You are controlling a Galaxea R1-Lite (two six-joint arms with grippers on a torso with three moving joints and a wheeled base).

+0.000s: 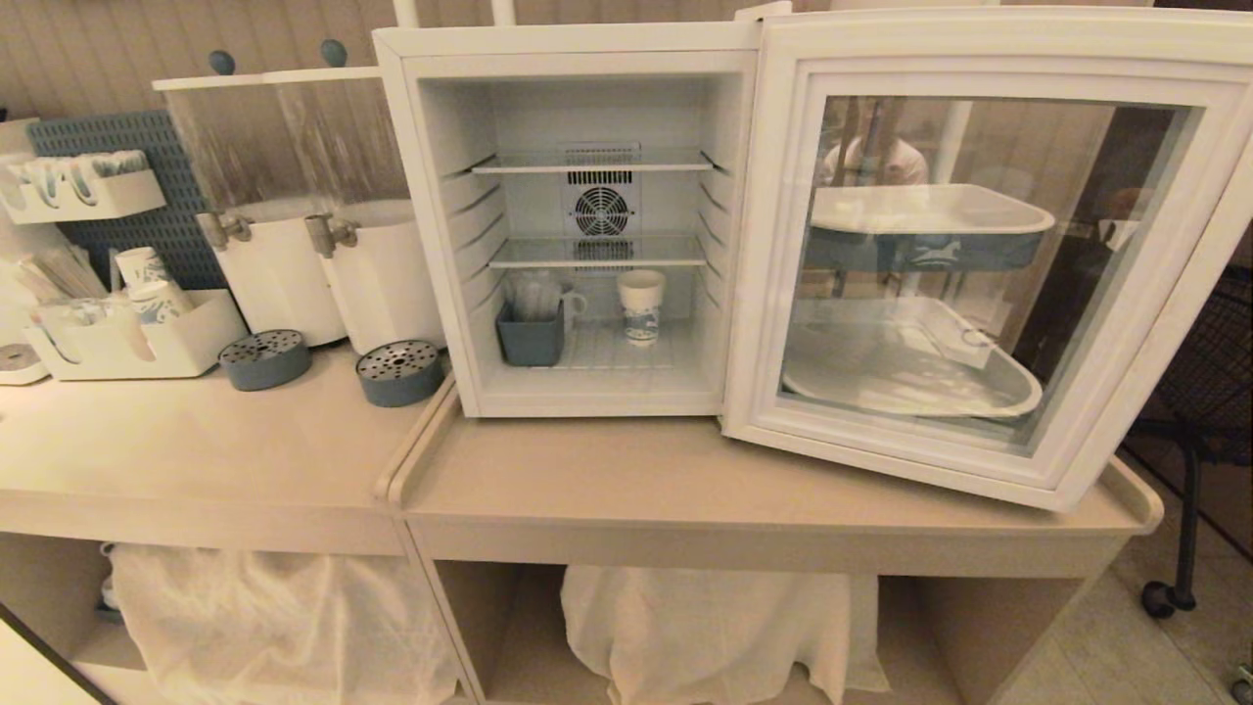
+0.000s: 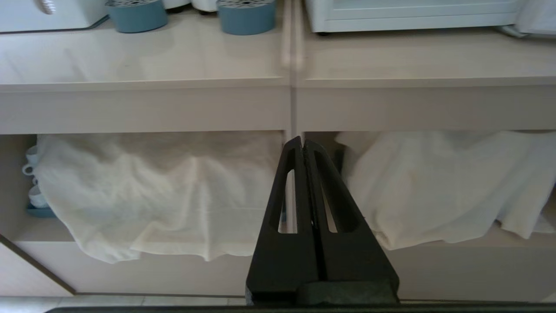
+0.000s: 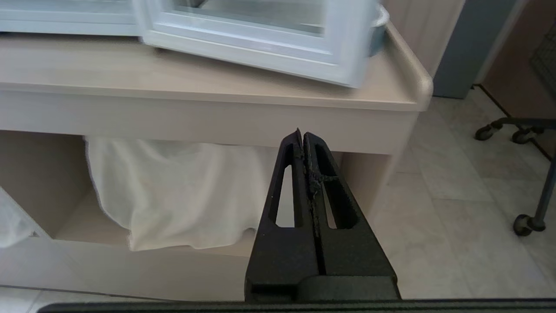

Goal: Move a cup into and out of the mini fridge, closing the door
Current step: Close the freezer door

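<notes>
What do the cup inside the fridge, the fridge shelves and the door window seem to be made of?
The cup looks like matte paper with a blue print. The shelves look like thin metal wire, probably coated. The door window seems clear glass or plastic: it is see-through with reflections, set in a glossy white frame.

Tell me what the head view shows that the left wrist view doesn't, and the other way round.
Only the head view shows inside the mini fridge: the cup upright on the bottom wire shelf, right of a grey-blue bin, and the door swung wide open to the right. Only the left wrist view shows the left gripper, shut and empty, held low before the cloth-draped shelf under the counter. Both show the counter top and the two round grey-blue drip trays.
</notes>
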